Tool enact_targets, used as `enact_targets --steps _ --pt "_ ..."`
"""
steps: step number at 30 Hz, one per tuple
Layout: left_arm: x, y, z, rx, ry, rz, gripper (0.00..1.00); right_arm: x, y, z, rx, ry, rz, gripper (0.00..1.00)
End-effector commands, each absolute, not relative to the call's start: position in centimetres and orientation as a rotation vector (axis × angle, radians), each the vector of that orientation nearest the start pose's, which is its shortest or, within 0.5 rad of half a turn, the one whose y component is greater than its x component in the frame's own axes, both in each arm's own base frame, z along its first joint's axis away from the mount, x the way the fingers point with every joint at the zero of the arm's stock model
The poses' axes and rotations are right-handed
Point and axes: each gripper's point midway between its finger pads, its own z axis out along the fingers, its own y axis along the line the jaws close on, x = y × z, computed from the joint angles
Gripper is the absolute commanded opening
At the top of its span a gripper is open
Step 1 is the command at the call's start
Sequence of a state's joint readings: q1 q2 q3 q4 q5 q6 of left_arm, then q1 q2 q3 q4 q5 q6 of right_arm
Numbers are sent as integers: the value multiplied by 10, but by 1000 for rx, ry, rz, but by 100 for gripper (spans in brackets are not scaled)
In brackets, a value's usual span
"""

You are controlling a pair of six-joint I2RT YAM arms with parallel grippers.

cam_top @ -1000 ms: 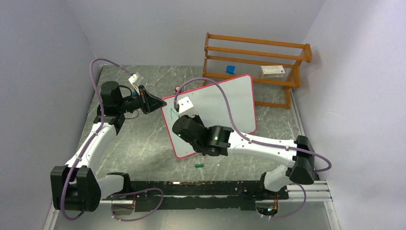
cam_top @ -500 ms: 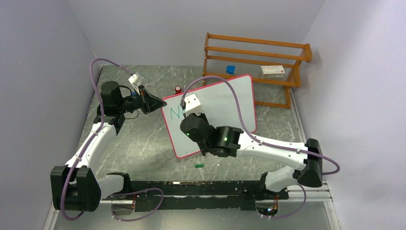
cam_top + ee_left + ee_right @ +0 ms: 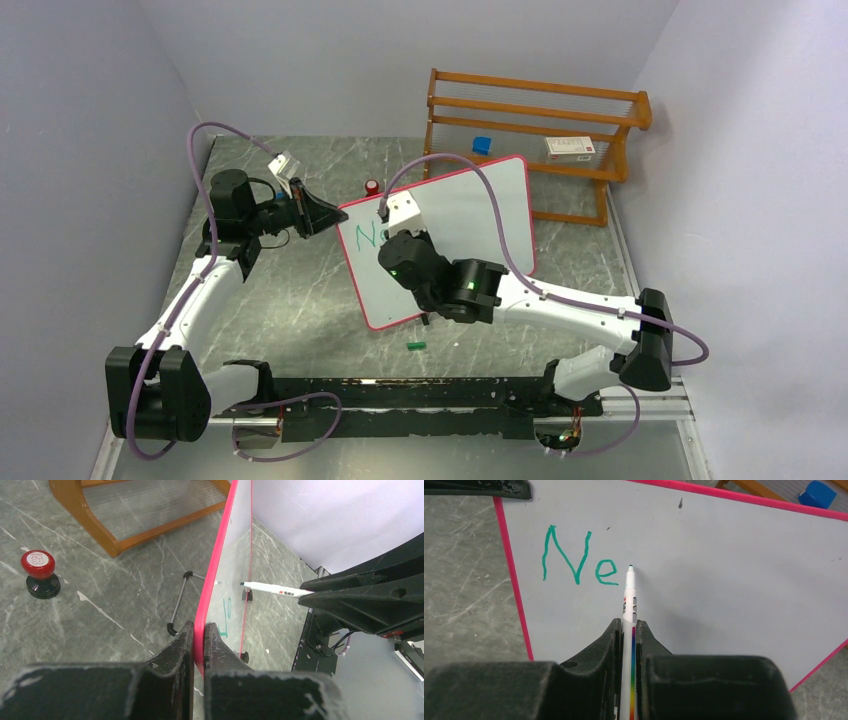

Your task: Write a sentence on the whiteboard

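The left gripper (image 3: 199, 630) is pinching shut on the pink-red rim of the one large white rectangular whiteboard (image 3: 470, 215), at its 10 o'clock corner, as the board is standing tilted on the grey marbled table (image 3: 290, 290). The right gripper (image 3: 628, 627) is clamping the single white rainbow-striped marker pen (image 3: 629, 587). The pen's tip is hovering near the board at 3 o'clock of the sentence (image 3: 583, 556), which is showing two green handwritten letters, "Ne".

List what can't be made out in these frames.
- Right wrist: the rear of the marker is hidden between the right gripper fingers. Whether its tip touches the whiteboard is unclear.
- Left wrist: the whiteboard is seen nearly edge-on, so the writing is unreadable.
- Top: the right arm covers the marker and part of the writing.
- Top: the print on the box is too small to read.
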State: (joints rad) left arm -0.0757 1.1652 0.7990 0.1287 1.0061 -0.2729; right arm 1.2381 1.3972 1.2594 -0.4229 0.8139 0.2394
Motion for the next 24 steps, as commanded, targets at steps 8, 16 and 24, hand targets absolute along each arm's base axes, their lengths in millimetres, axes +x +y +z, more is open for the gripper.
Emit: enact_targets --steps 8,16,24 --pt "295 -179 231 586 1792 -1138 5 242 320 252 -504 1883 99 0" --pt "295 -180 231 587 1791 -1141 5 245 320 250 -503 1886 86 0" --pt "295 -180 231 588 1789 -1140 5 246 318 243 -515 1906 61 0"
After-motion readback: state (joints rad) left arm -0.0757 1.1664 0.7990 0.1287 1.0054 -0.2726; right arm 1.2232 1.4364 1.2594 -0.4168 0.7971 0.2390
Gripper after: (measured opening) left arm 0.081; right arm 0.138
